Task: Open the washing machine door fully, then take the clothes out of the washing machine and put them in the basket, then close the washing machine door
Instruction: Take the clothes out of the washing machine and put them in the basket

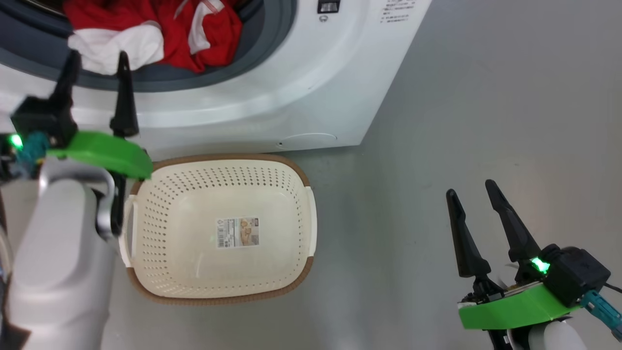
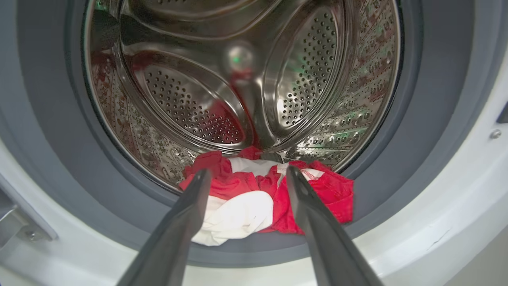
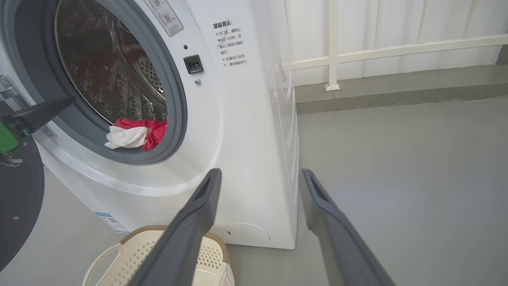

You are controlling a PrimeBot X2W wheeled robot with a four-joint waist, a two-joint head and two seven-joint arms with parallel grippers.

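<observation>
Washing machine (image 1: 291, 97) stands with its door (image 3: 20, 206) swung wide and the empty basket (image 1: 218, 158) on the floor just in front, while red and white clothes (image 1: 194, 34) spill over the grey rubber ring (image 2: 436, 119) at the drum's mouth. Left gripper (image 1: 97, 56), fingers spread and empty, points at the bundle; the right gripper (image 1: 470, 188), also open, hangs well apart. A shallow pinch could lift only one garment, or snag the ring.

"温馨提示" on the washing machine (image 3: 238, 139)
</observation>
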